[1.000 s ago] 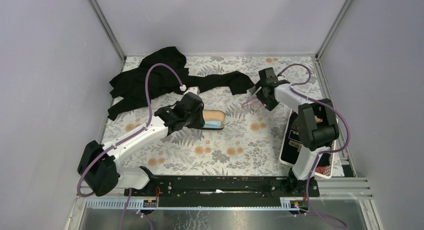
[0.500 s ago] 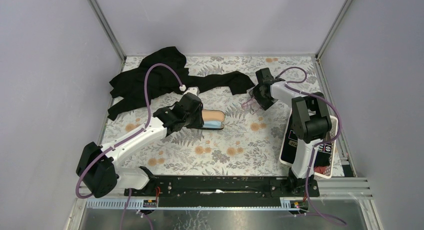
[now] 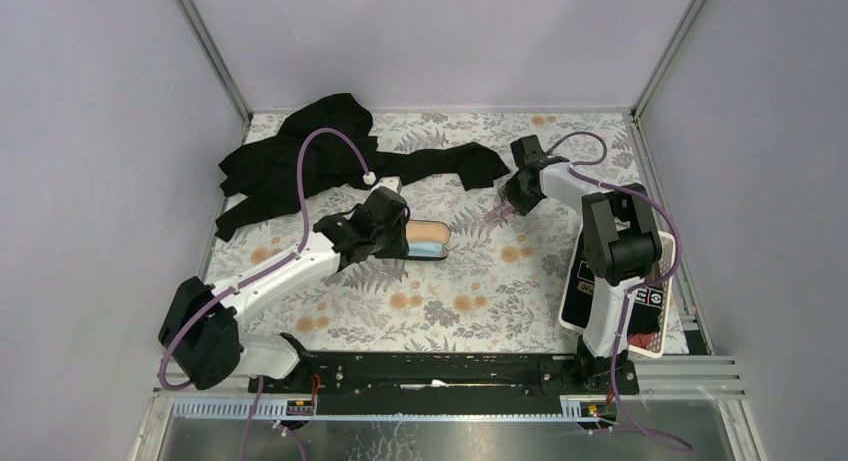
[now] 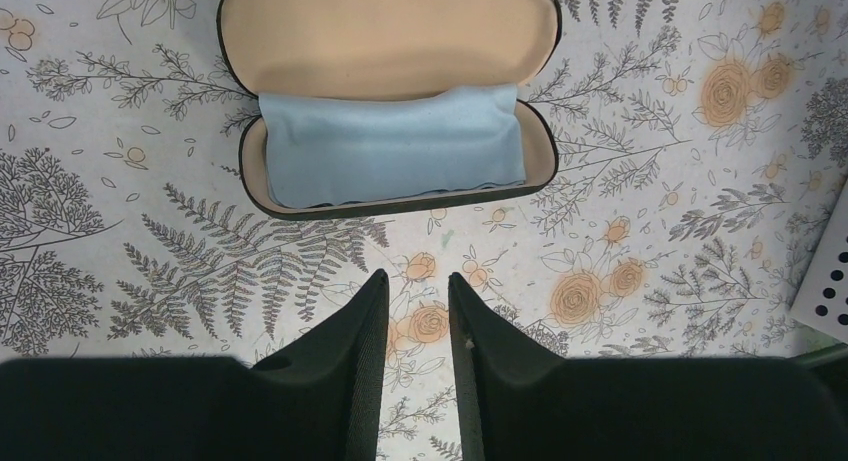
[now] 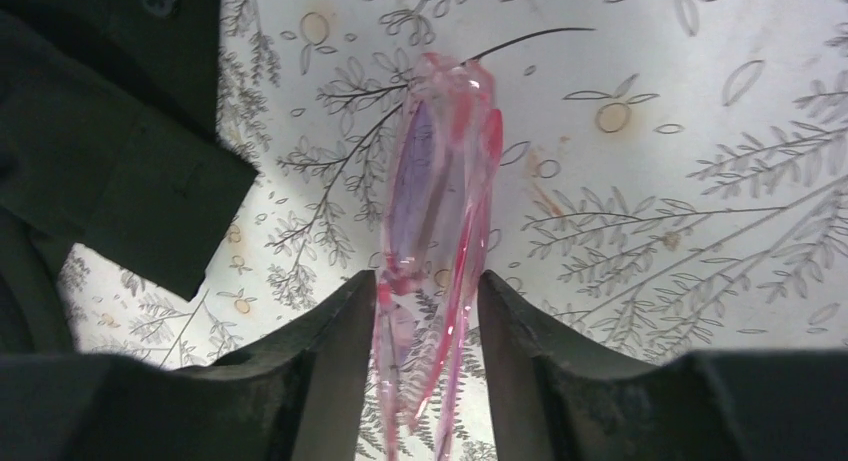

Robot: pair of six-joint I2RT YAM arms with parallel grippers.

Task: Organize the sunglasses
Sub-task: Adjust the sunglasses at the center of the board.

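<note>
White-black arms (image 3: 290, 271), purple cables (image 3: 300, 181)

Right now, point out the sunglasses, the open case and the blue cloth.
sunglasses (image 5: 425, 181): right wrist view, on the purple lens.
case (image 4: 385, 41): left wrist view, on the bare tan lining of the open lid.
cloth (image 4: 390, 141): left wrist view, on its middle, where it lies in the case's lower half.
</note>
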